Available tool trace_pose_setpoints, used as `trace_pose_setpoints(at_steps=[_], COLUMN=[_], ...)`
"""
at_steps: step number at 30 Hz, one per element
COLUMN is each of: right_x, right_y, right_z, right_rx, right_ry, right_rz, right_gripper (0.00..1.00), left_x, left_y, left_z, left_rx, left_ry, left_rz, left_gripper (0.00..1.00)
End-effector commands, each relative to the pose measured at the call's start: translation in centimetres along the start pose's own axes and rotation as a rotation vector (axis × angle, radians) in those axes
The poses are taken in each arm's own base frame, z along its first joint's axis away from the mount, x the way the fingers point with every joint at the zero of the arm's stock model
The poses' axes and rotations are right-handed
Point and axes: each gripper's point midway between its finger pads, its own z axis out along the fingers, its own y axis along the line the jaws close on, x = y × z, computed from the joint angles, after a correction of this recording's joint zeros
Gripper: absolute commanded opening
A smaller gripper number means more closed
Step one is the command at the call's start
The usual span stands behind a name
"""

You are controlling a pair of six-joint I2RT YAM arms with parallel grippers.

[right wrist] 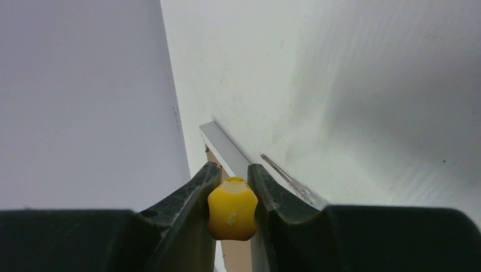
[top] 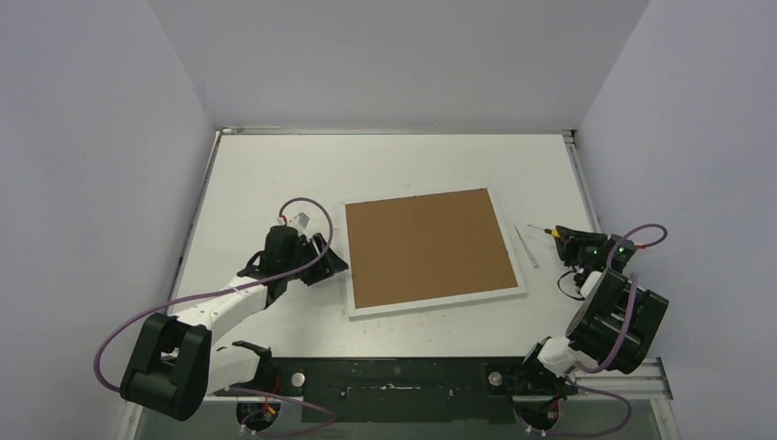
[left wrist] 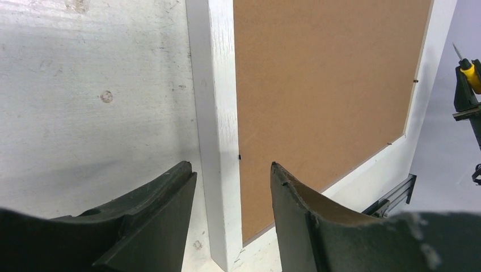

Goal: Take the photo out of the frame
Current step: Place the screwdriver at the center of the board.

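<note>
Black rail (top: 394, 380) edges scuffed white table (top: 385, 165) bearing frame (top: 426, 247), between grey walls (top: 92, 137).

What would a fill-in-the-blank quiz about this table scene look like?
1. The frame lies on the table face down, showing a ____ panel.
2. The left gripper has its jaws ____ over the frame's edge.
3. The right gripper is shut on a tool with a ____ handle.

Missing words: brown; open; yellow.
</note>
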Motion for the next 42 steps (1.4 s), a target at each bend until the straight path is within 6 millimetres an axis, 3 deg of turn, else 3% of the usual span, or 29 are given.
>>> trace_pose_setpoints(at_steps=[1,8,11,14,17,20,29,31,33,36,38,42], right_x=[-0.8,0.8,1.7,2.5,2.9,3.0,3.2,3.2,3.4,6.5,9.7,14.8], right_y=[0.6,-1.5,-3.5,-4.2,-4.7,-4.7,-1.9,-0.6,2.0,5.1,6.7,7.0], right_z=[0.7,2.3,2.3,2.2,1.8,1.4,-1.7,-2.2,-2.3,-2.0,-1.9,-2.6], right_rx=[-0.074,0.019,0.122,0.156,0.175,0.191,0.173,0.139,0.075,0.016,-0.02,-0.077], right_ry=[-0.034,0.003,-0.002,0.009,0.012,0.018,0.022,0.036,0.061,0.175,0.254,0.34], right_rz=[0.09,0.165,0.19,0.205,0.239,0.234,0.072,-0.037,-0.211,-0.534,-0.735,-0.971], right_gripper=[0.05,0.08,0.15,0.23,0.51,0.67,0.79,0.8,0.8,0.79,0.79,0.79], left_x=[-1.8,-1.8,-1.9,-1.9,-1.9,-1.9,-2.0,-2.2,-2.4,-2.0,-2.1,-2.1], left_y=[-1.6,-1.3,-1.1,-1.2,-1.1,-1.2,-1.1,-1.2,-1.5,-1.2,-1.2,-0.9], left_z=[-0.1,0.3,0.3,0.3,0.2,0.1,-0.2,-0.3,-0.5,-0.8,-0.8,-0.9], left_rx=[0.032,0.018,0.01,0.012,0.01,0.015,-0.002,0.002,0.008,-0.005,-0.014,-0.047], left_ry=[-0.054,-0.048,-0.046,-0.048,-0.052,-0.056,-0.057,-0.068,-0.077,-0.061,-0.064,-0.061], left_rz=[0.042,0.042,0.044,0.042,0.043,0.045,0.057,0.061,0.064,0.063,0.068,0.078], left_gripper=[0.49,0.5,0.5,0.5,0.5,0.5,0.5,0.5,0.51,0.52,0.53,0.56])
